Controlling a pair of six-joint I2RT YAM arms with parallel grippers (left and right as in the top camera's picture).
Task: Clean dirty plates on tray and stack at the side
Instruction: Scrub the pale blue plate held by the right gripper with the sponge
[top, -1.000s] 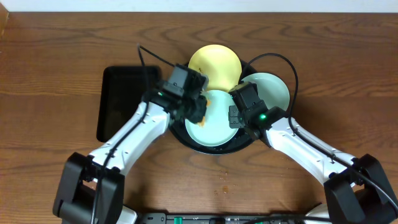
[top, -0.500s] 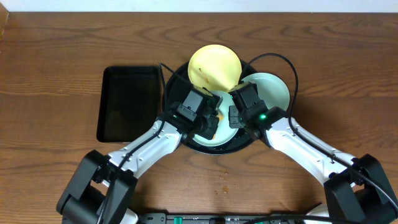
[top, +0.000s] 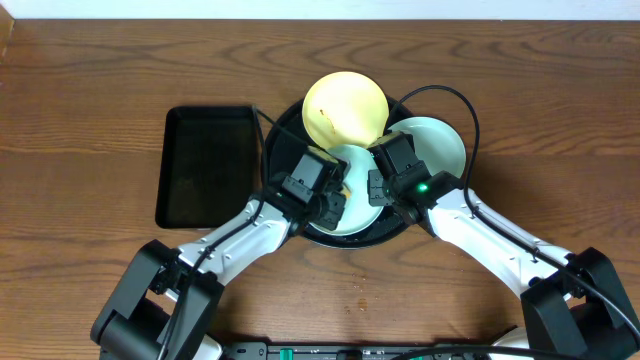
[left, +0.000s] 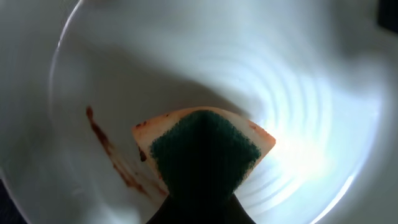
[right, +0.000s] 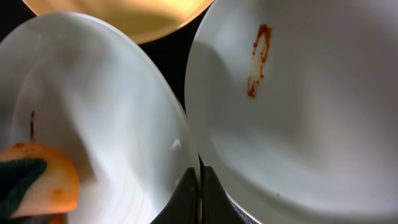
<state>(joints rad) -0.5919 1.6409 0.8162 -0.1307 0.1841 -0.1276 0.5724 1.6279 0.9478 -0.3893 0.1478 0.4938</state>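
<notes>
A round black tray (top: 283, 130) carries three plates: a pale yellow plate (top: 345, 108) at the back, a mint plate (top: 432, 143) on the right with a brown smear (right: 258, 56), and a middle mint plate (top: 358, 172). My left gripper (top: 335, 205) is shut on an orange sponge with a green scouring face (left: 205, 146), pressed onto the middle plate (left: 280, 93) beside a brown streak (left: 112, 155). The right gripper (right: 200, 182) is shut on that plate's right rim (right: 186, 134), holding it tilted.
A smaller rectangular black tray (top: 205, 165) lies left of the round one on the wooden table. A few small crumbs (top: 360, 295) sit on the table in front of the round tray. Cables arch over the tray's back edge.
My left gripper has lowered the sponge from above the middle plate and toward the front, onto its lower middle. The right gripper has kept still on the rim.
</notes>
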